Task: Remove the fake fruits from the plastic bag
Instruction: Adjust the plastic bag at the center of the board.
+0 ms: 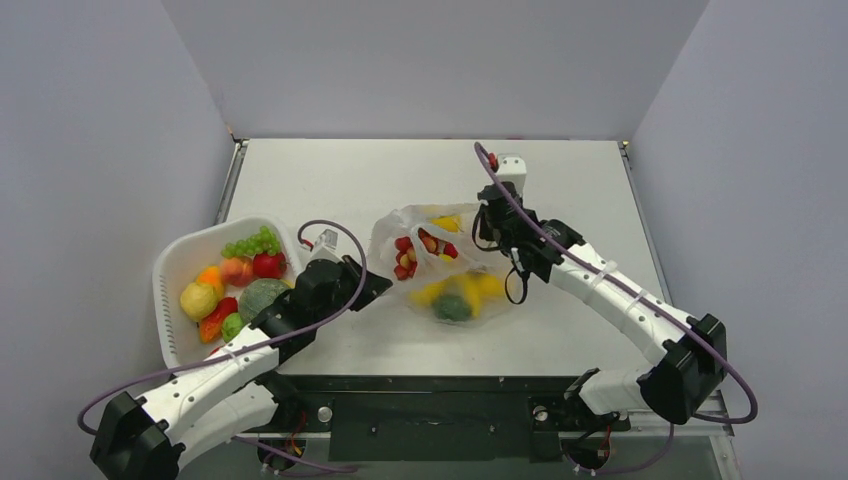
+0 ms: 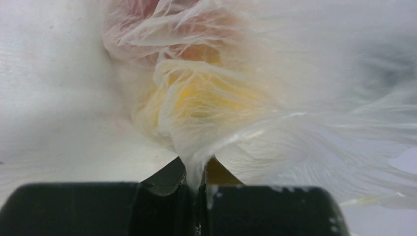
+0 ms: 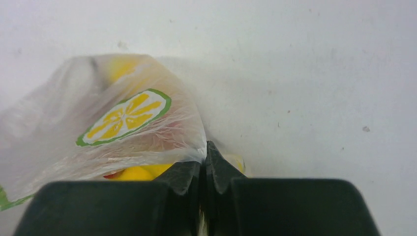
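The plastic bag [image 1: 440, 262] lies in the middle of the table with fake fruits inside: red ones [image 1: 420, 250], yellow ones [image 1: 470, 288] and a green one [image 1: 452, 308]. My left gripper [image 1: 372, 282] is at the bag's left edge, shut on a bunch of its film [image 2: 195, 162]. My right gripper [image 1: 488, 228] is at the bag's right edge, shut on the film [image 3: 203, 156]. The right wrist view shows the bag [image 3: 98, 128] with a printed lemon slice and a yellow fruit [image 3: 133, 172] under it.
A white oval basket [image 1: 172, 275] stands at the left, holding green grapes [image 1: 252, 243], a red fruit [image 1: 268, 264], a yellow lemon [image 1: 198, 299] and several others. Grey walls close in the table on three sides.
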Controlling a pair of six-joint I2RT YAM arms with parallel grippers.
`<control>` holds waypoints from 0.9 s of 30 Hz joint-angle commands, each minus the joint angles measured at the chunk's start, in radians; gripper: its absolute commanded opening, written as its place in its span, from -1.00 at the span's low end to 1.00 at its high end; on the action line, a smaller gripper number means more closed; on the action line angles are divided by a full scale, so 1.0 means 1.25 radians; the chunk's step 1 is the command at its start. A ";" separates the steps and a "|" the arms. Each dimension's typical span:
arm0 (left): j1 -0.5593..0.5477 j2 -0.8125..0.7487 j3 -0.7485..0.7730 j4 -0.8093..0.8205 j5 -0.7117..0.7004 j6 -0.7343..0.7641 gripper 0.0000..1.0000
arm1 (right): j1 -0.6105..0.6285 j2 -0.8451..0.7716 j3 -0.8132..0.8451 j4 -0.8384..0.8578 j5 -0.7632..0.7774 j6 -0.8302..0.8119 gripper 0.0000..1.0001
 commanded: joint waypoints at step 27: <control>0.111 -0.040 -0.026 0.041 0.146 0.024 -1.00 | 0.057 -0.064 0.079 -0.104 -0.181 -0.071 -0.26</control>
